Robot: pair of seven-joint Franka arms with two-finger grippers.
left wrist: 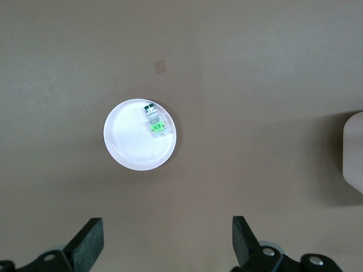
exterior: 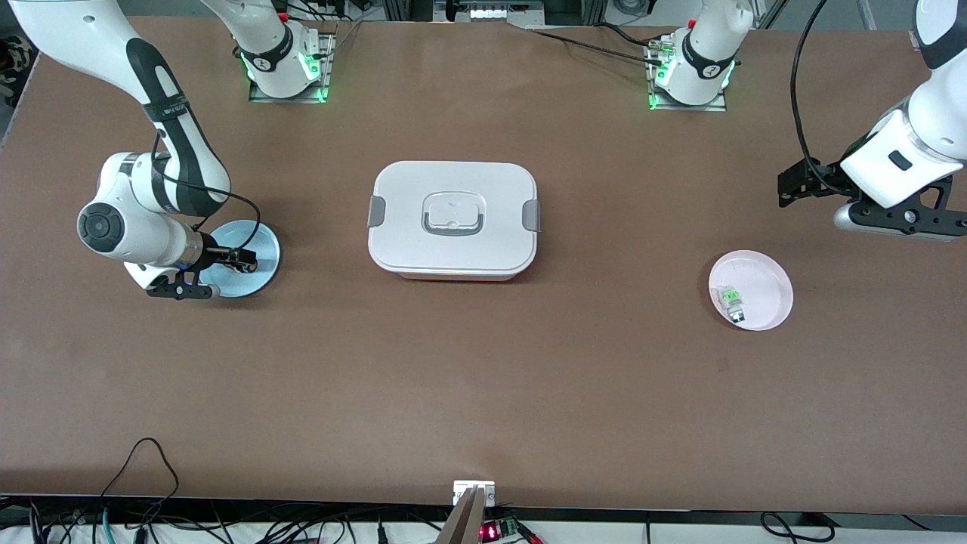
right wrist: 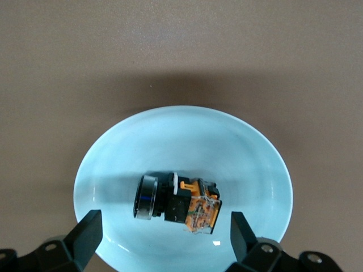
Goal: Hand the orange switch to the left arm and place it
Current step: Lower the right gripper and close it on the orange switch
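The orange switch (right wrist: 178,205), black-bodied with an orange end, lies on its side on a light blue plate (right wrist: 187,141). My right gripper (right wrist: 164,229) hangs low over this plate (exterior: 262,278), open, with a finger on each side of the switch and not touching it. In the front view the right gripper (exterior: 240,261) hides the switch. My left gripper (exterior: 792,189) is open and empty, up over bare table at the left arm's end; it also shows in the left wrist view (left wrist: 166,235). The white box (exterior: 453,219) stands mid-table between the two plates.
A pink plate (exterior: 772,278) holding a small clear-and-green switch (exterior: 731,299) sits toward the left arm's end, nearer the front camera than the left gripper. Plate (left wrist: 133,148), green switch (left wrist: 153,121) and a box corner (left wrist: 355,158) show in the left wrist view.
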